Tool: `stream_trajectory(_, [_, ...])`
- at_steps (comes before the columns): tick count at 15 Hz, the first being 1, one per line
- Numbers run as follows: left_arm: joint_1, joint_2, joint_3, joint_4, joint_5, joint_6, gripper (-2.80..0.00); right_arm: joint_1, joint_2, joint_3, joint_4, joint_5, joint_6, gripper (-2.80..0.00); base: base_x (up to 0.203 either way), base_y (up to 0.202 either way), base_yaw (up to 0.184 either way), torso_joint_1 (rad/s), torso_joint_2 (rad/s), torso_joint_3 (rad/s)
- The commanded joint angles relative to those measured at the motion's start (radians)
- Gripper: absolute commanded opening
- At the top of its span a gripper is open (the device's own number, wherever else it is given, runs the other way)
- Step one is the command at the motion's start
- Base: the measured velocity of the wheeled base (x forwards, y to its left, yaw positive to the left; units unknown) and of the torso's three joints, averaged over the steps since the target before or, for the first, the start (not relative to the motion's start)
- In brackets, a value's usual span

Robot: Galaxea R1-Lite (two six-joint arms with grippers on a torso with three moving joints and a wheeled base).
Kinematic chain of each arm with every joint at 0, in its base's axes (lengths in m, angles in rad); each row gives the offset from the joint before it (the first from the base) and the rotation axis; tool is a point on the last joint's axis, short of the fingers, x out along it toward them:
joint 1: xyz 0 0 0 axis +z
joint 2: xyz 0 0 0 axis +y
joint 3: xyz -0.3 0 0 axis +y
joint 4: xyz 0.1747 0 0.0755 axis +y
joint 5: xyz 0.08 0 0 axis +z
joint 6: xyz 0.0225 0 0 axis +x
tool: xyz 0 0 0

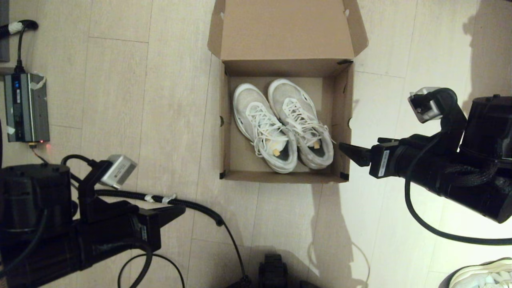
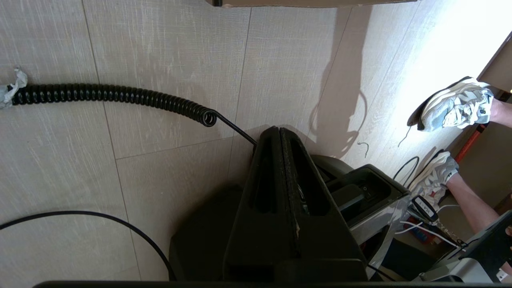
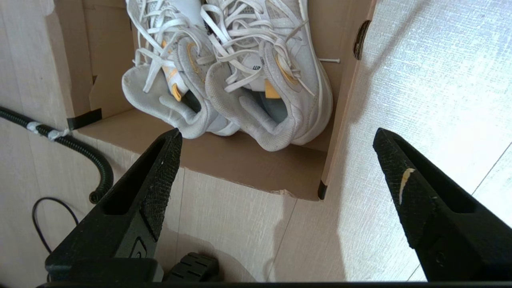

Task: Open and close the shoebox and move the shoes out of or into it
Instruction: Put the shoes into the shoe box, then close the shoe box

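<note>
At the far left edge of the floor sits a grey power unit with a small red light. Nearer me on that side, my left gripper hangs low over the tiles, its two black fingers pressed together and holding nothing. A black coiled cable runs across the floor just beyond it.

In the middle stands the shoebox, plain brown cardboard, its hinged lid folded back and open at the far side. Inside lie the shoes, a pair of white and pale grey mesh sneakers, side by side, toes toward the lid, heels toward the near wall, small yellow tags showing inside.

To the right, my right gripper hovers just outside the box's near right corner, its fingers spread wide apart and empty, pointing at the heels.

At the near right corner of the floor, part of another white sneaker shows.
</note>
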Motion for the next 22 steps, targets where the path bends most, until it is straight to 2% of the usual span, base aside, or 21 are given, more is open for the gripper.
stream_trajectory(1, [0.000, 0.001, 0.003, -0.003, -0.001, -0.001, -2.80, -0.001, -0.005, 0.004, -0.004, 0.000, 0.000, 0.00, 0.000, 0.000, 0.000, 0.000, 0.00, 0.000])
stream_trajectory(8, [0.000, 0.001, 0.009, -0.004, -0.001, -0.001, -2.80, -0.001, -0.007, 0.008, -0.004, -0.001, -0.006, 0.00, 0.000, 0.000, 0.000, 0.000, 0.00, 0.000])
stream_trajectory(9, [0.000, -0.001, 0.012, -0.004, -0.001, -0.001, -2.80, -0.001, -0.005, 0.007, -0.004, -0.001, -0.007, -2.80, 0.000, 0.000, 0.000, 0.000, 0.00, 0.000])
stream_trajectory(17, [-0.002, 0.016, 0.007, -0.010, -0.001, -0.001, -2.80, -0.002, -0.035, 0.046, -0.001, -0.003, -0.009, -2.80, 0.000, 0.000, 0.000, 0.000, 0.00, 0.000])
stream_trajectory(22, [-0.021, 0.065, -0.043, -0.013, -0.001, -0.001, -2.80, -0.023, -0.063, 0.062, 0.001, -0.004, -0.009, -2.80, 0.000, 0.000, 0.000, 0.000, 0.00, 0.000])
